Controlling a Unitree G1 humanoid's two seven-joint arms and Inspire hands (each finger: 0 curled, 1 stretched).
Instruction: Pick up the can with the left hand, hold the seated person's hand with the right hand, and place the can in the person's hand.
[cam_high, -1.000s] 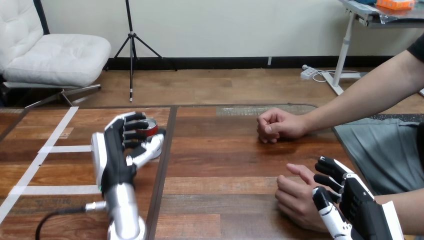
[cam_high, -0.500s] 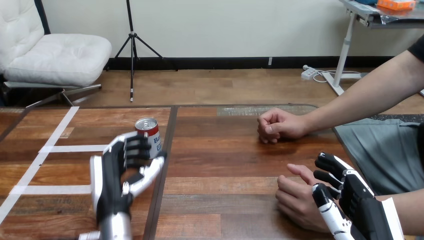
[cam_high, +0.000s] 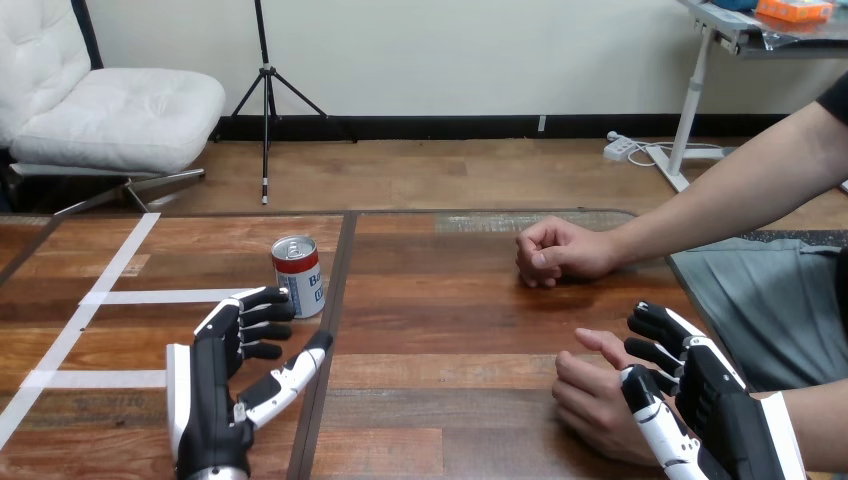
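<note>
- A red, white and blue can (cam_high: 298, 277) stands upright on the wooden table (cam_high: 450, 300). It is just left of the dark seam (cam_high: 338, 280) running down the tabletop and at the end of a strip of white tape (cam_high: 150, 297).
- The robot's left hand (cam_high: 215, 390) is at the near left of the table, with its back to the left. Its fingers (cam_high: 262, 312) are loosely bent and spread apart, and the thumb stretches out to the right. It holds nothing.
- The uppermost fingertip overlaps the can's lower left edge in the head view, but actual contact cannot be made out. The can sits free of any grasp.
- At the lower right, the person's nearer hand (cam_high: 592, 392) rests on the table, loosely curled, with its thumb pointing toward the table's middle.
- The robot's right hand (cam_high: 722, 410) is in front of the wrist end of that hand and hides the wrist behind it. It has not clasped the wrist; whether it is touching it cannot be told.
- Farther up the table, well away from the can, the person's farther hand (cam_high: 555, 250) rests closed in a fist.
</note>
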